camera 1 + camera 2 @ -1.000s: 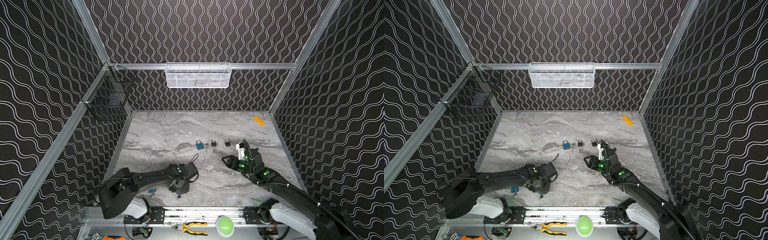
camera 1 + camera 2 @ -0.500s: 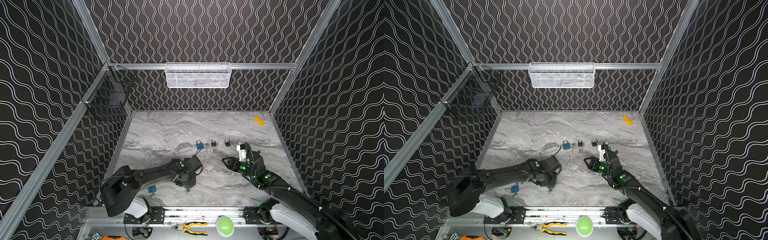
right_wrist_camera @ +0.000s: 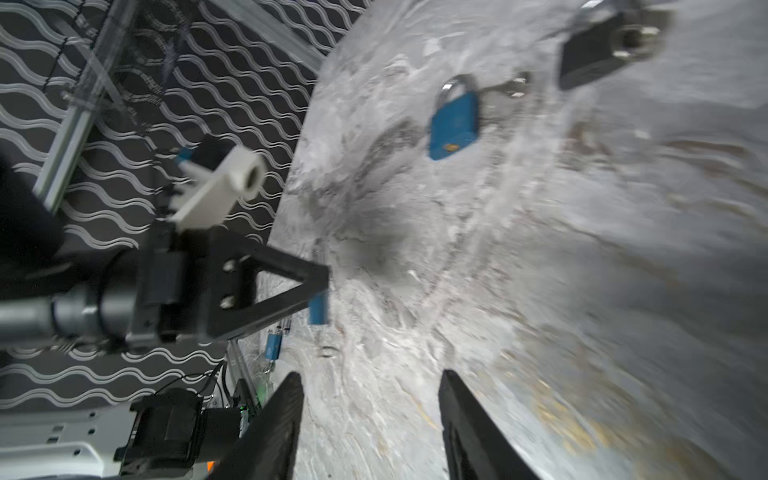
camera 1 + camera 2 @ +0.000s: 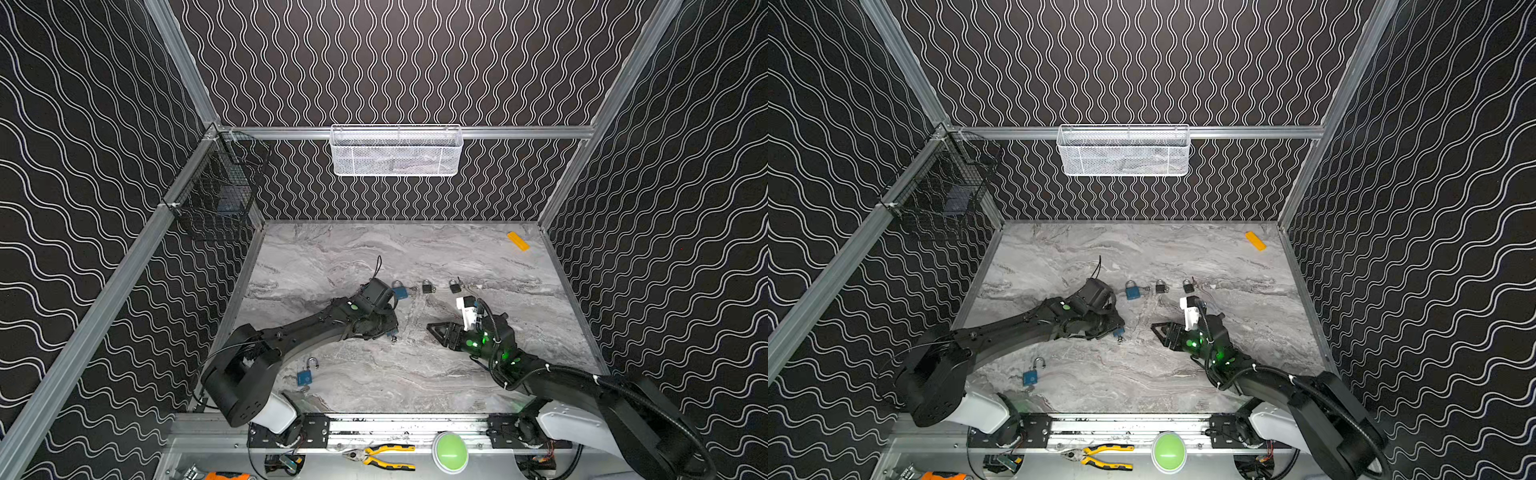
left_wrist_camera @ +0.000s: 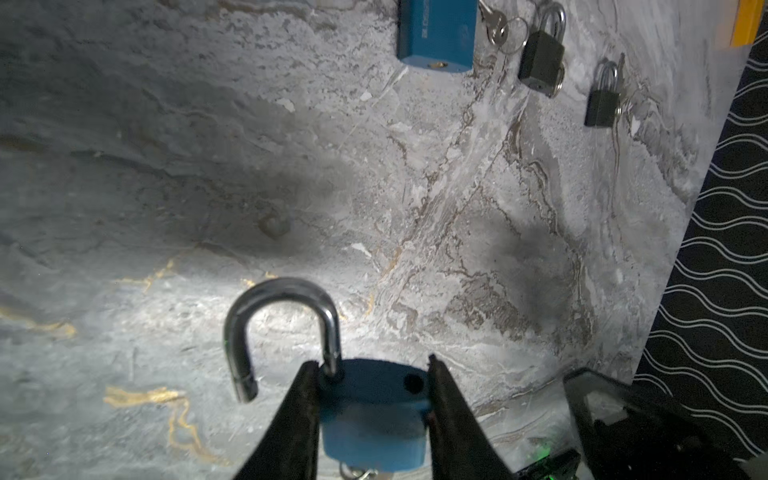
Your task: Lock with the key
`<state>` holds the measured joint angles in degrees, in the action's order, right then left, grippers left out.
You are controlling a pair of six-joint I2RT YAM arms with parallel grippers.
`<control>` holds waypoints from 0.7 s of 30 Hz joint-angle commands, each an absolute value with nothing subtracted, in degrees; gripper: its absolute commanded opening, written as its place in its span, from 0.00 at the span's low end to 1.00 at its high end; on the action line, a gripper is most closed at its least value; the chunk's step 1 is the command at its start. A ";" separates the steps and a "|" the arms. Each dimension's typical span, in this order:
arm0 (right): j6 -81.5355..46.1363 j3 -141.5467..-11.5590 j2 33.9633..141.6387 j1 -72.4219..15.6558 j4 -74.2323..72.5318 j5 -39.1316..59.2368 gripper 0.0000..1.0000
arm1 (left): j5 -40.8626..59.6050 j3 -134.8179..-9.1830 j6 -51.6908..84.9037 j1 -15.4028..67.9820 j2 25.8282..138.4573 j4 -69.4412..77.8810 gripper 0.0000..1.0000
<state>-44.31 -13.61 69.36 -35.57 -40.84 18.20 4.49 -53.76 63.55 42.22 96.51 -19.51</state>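
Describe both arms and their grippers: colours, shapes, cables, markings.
Both arms are black jointed links on white base housings. The left arm has a green light near the wrist and a thin black cable looping above it. The right arm glows green at several spots and carries a white bracket and a ribbed black hose. The left gripper and right gripper have black, tapering fingers on triangular frames.

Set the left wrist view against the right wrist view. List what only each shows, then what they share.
Only the left wrist view: the open steel shackle of the blue padlock clamped in the left hand, the farther small black padlock, and a corner of a yellow block.
Only the right wrist view: another blue padlock near the grey marble table's front edge.
Both: the left hand with its padlock, the open, empty right hand, the flat-lying blue padlock on that table, and the nearer small black padlock beside it.
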 commanded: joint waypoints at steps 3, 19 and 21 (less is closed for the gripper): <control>-44.47 -14.32 75.44 -38.51 -56.78 11.79 0.54 | 8.41 -55.28 65.82 41.15 98.04 -12.82 0.24; -41.75 -24.98 92.15 -49.29 -58.85 3.77 0.47 | 11.15 -51.57 66.42 38.28 94.89 -8.53 0.23; -41.16 -25.68 92.23 -49.73 -58.27 2.69 0.44 | 11.23 -50.99 66.61 38.09 94.34 -8.20 0.23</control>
<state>-42.39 -24.67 91.98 -49.23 -55.96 4.60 10.41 -51.37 65.87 38.39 95.00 -12.01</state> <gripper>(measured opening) 0.444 0.361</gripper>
